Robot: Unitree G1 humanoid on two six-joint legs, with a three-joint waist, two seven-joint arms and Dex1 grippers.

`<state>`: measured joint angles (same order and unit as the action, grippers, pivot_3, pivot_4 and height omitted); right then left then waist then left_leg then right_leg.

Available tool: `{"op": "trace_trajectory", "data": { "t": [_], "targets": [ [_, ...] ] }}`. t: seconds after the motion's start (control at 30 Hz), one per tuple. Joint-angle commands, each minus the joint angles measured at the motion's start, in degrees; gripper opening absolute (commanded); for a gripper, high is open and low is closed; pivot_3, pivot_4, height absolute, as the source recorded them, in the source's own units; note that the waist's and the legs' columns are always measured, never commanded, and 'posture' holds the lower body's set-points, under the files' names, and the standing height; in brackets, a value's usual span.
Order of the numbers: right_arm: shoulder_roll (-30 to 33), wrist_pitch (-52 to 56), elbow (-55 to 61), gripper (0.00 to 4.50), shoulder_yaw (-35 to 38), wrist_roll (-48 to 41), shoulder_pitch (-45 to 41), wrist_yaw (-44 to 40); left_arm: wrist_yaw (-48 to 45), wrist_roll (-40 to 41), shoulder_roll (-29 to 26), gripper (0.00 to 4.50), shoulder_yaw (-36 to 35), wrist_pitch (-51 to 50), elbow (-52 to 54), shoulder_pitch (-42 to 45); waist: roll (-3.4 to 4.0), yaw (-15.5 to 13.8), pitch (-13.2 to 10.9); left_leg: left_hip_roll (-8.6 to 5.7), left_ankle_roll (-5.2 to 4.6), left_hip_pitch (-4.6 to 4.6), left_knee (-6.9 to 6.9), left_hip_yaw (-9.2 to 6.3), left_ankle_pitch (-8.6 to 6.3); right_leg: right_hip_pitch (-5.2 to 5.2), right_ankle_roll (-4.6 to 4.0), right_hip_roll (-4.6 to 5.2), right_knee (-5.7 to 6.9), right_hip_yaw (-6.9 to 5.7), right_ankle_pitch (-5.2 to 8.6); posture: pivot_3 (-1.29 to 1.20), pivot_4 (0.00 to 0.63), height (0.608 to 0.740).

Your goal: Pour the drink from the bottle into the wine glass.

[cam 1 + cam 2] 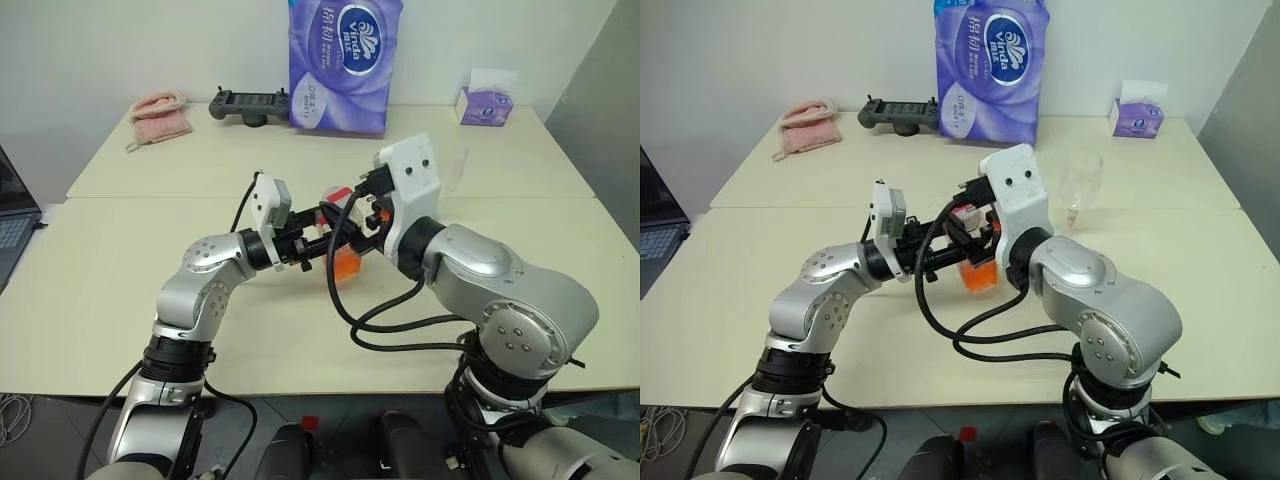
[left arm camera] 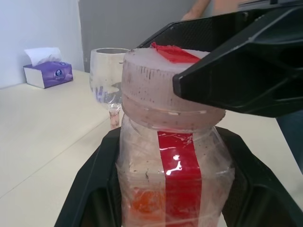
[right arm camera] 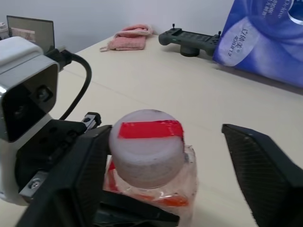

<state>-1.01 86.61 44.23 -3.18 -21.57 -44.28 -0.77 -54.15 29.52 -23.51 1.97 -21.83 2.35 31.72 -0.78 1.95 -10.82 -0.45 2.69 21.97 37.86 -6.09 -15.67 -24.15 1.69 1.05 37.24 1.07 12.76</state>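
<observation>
The left gripper (image 2: 165, 208) clamps the bottle (image 2: 173, 165) upright above the table (image 1: 150, 300), steadying it so the right gripper (image 3: 156, 161), its fingers spread astride the cap (image 3: 147, 146), can probably unscrew it, the wine glass (image 1: 1080, 190) waiting just beyond.

Even bright indoor light, soft shadows; wrist views blur close up.
</observation>
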Motion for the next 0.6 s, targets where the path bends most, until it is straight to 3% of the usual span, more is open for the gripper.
{"op": "trace_trajectory", "data": {
  "t": [0.03,0.1,0.3,0.47,0.6],
  "targets": [
    [1.1,-1.8,0.3,2.56,1.4,2.0,-1.4,0.9,-0.3,0.5,-0.1,2.1,-1.2,1.3,2.0,0.9,0.0,0.0,0.0,0.0,0.0,0.0,0.0,0.0,0.0,0.0,0.0,0.0,0.0,0.0,0.0,0.0,0.15,0.74],
    [1.6,-2.1,-0.1,1.86,1.4,2.2,-1.7,0.6,-0.4,0.4,-0.1,2.09,-1.2,1.3,2.0,0.9,0.0,0.0,0.0,0.0,0.0,0.01,0.0,0.0,0.0,0.0,0.0,0.0,-0.01,0.0,0.0,0.0,0.15,0.74],
    [13.0,-11.3,-9.0,1.82,3.8,0.5,-2.9,-8.8,0.2,0.6,-0.2,2.09,-1.3,0.8,3.1,0.8,0.0,0.1,0.0,-0.02,0.0,0.0,0.02,0.02,0.0,0.03,0.01,0.0,-0.06,0.01,0.0,0.0,0.15,0.74],
    [23.3,-31.5,-25.3,1.82,4.5,-5.8,-5.5,-30.6,0.6,0.6,0.1,2.09,-0.8,0.7,3.3,1.0,-0.01,0.1,0.0,-0.02,-0.02,0.01,0.02,0.07,-0.01,0.06,0.02,0.0,-0.12,0.01,0.01,0.0,0.15,0.74],
    [30.7,-42.8,-36.9,1.82,-1.0,-12.2,-8.4,-60.4,0.8,0.7,0.2,2.08,-0.6,0.5,3.7,1.2,0.01,0.1,-0.1,-0.02,-0.03,0.01,0.01,0.09,-0.01,0.06,0.01,-0.01,-0.14,0.0,0.0,0.0,0.15,0.74]
  ]
}}
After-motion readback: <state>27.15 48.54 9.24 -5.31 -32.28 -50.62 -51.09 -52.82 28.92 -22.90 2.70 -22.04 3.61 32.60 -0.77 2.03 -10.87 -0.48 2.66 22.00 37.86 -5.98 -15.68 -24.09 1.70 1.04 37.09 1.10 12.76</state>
